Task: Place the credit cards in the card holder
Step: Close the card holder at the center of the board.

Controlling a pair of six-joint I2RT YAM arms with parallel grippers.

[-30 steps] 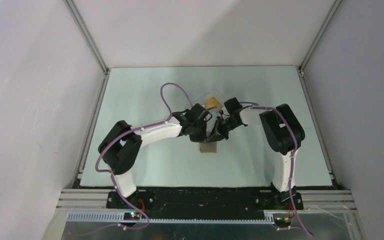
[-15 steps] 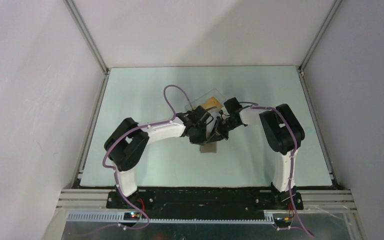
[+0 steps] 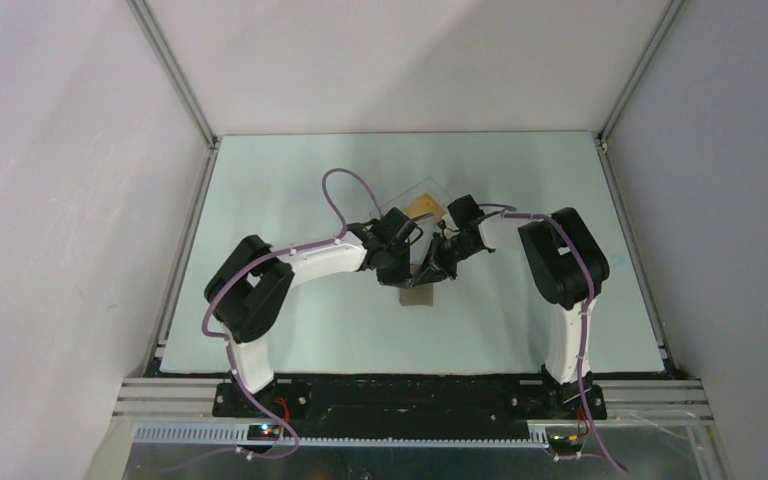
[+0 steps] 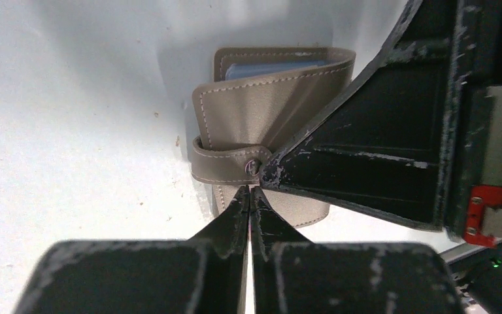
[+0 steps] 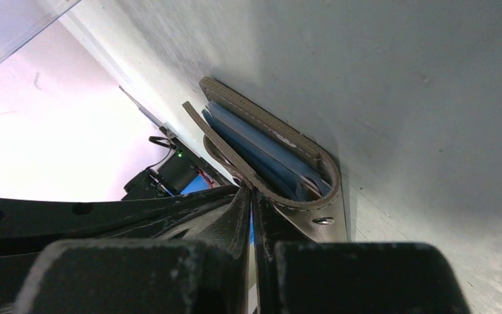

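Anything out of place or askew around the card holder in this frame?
Nothing spilled or damaged. The card holder is not lying flat: it bows up and gapes, blue pockets showing inside, with its snap strap wrapped over the edge. One orange card sits beyond it, at the clear box.

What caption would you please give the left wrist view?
Left gripper, shut, at the strapped edge of the taupe card holder.

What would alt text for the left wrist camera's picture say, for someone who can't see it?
A grey-taupe card holder lies on a pale table, its cover slightly raised over blue pockets. The left fingers, pressed shut, point at its snap strap from below; the right fingers, black and scuffed, fill the right side.
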